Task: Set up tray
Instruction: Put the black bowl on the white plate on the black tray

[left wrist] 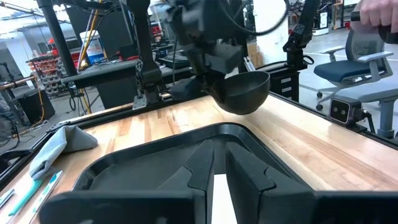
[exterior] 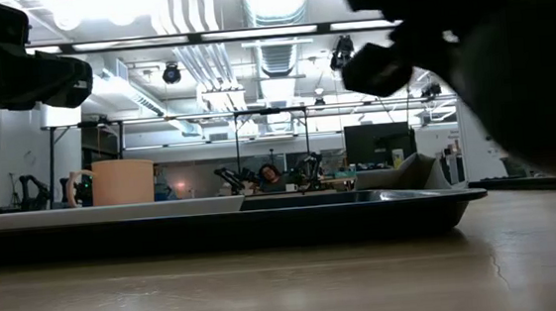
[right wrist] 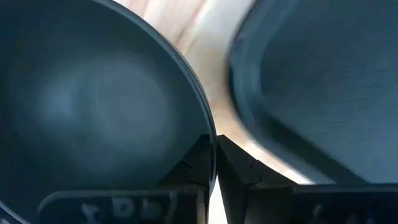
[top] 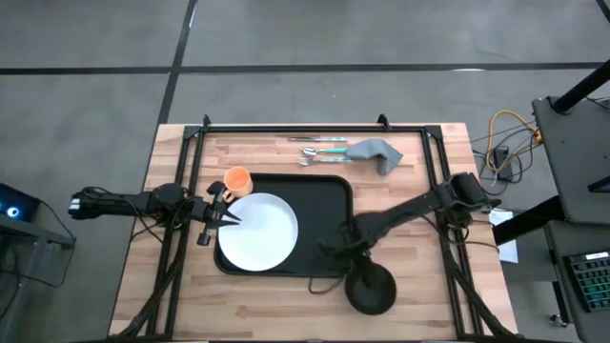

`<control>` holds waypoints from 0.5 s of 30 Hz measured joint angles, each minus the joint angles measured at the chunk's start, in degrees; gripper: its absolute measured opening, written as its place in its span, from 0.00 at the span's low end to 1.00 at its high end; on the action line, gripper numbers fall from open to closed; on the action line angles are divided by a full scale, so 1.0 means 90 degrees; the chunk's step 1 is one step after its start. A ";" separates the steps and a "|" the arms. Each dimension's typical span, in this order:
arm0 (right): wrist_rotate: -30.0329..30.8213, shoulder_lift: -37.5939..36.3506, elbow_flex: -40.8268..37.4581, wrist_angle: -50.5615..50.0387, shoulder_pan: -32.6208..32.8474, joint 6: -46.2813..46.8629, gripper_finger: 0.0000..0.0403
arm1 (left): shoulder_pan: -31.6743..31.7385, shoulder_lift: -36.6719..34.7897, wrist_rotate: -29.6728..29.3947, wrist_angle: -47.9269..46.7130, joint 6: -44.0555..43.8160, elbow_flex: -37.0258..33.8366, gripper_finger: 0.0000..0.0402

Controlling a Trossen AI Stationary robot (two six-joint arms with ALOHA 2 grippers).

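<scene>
The black tray [top: 319,224] lies flat near the middle of the wooden table [top: 419,286], with a round white plate [top: 257,231] resting on its left part. The left gripper [top: 226,215] hangs over the plate's left edge, its fingers [left wrist: 205,165] shut and empty. An orange cup [top: 237,179] stands in the tray's far-left corner. The right gripper [top: 355,262] hangs over the tray's near-right edge, its fingers [right wrist: 198,163] clamped on the rim of a dark bowl [top: 370,291] held clear of the table. Beyond the tray lie cutlery [top: 319,149] and a grey cloth [top: 375,152].
</scene>
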 joint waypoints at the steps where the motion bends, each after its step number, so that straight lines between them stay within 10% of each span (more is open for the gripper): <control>1: 0.0000 0.0000 0.0074 -0.0003 -0.0083 -0.0004 0.02 | 0.0000 0.0002 0.0000 0.0000 0.0000 0.0000 0.06; 15: 0.0333 -0.0010 0.0905 -0.0114 -0.0655 0.0364 0.02 | 0.0000 0.0000 -0.0002 0.0000 0.0000 0.0000 0.06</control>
